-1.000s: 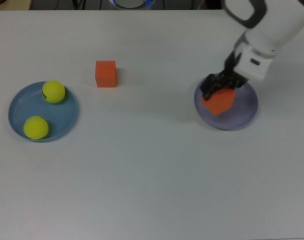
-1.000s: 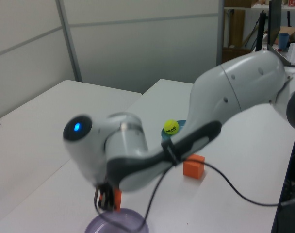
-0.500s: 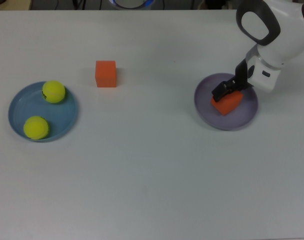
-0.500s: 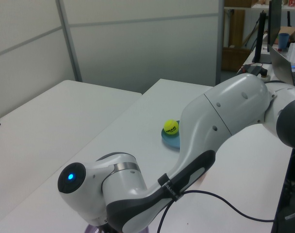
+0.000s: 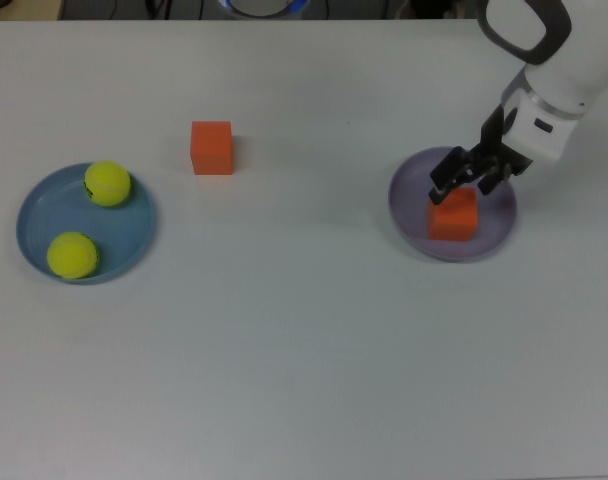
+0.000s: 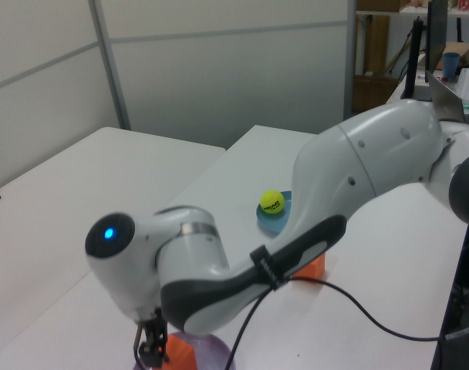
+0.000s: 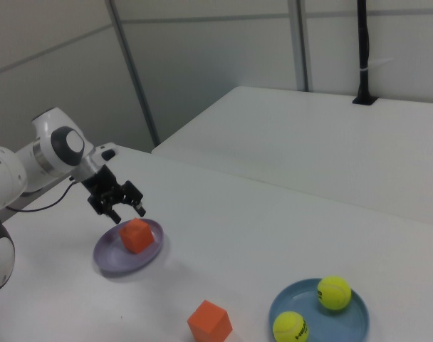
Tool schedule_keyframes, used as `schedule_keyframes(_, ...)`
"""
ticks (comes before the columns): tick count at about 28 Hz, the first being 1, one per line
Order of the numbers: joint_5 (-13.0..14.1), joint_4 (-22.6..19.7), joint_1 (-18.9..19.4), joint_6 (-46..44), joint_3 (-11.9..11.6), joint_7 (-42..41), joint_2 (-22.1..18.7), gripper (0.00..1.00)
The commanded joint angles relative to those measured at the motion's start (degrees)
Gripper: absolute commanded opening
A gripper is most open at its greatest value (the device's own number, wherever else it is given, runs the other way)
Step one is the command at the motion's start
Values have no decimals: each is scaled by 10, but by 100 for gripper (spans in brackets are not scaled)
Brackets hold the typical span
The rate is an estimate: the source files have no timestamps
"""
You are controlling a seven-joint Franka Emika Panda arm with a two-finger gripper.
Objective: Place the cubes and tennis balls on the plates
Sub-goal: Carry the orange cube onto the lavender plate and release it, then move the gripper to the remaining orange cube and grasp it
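Note:
One orange cube (image 5: 453, 216) (image 7: 137, 235) (image 6: 178, 352) rests flat in the lavender plate (image 5: 412, 224) (image 7: 110, 259). My gripper (image 5: 468, 176) (image 7: 127, 211) hovers just above it, fingers open and apart from the cube. The other orange cube (image 5: 212, 147) (image 7: 209, 321) (image 6: 312, 267) sits on the bare table. Both tennis balls (image 5: 107, 184) (image 5: 72, 255) (image 7: 334, 292) (image 7: 290, 327) lie in the light blue plate (image 5: 134, 245) (image 7: 362, 315). In the left view only one ball (image 6: 272, 203) shows, and the arm covers part of both plates.
The white table (image 5: 304, 330) stretches wide between the two plates. A second white table (image 7: 309, 135) stands behind in the right view. The arm's black cable (image 6: 350, 285) loops over the table in the left view.
The gripper opened and let go of the cube, which now sits level in the lavender plate. The gripper has moved slightly sideways.

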Motion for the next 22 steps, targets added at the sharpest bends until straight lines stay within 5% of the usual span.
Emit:
schedule_keyframes(1,0,-15,-31,-30,-8,4,-34,100)
schedule_keyframes(10,0,-16,-93,-286,-10,-127,-60,100)
schedule_keyframes(22,-7,-56,-180,-312,-10,-165,-49,100)
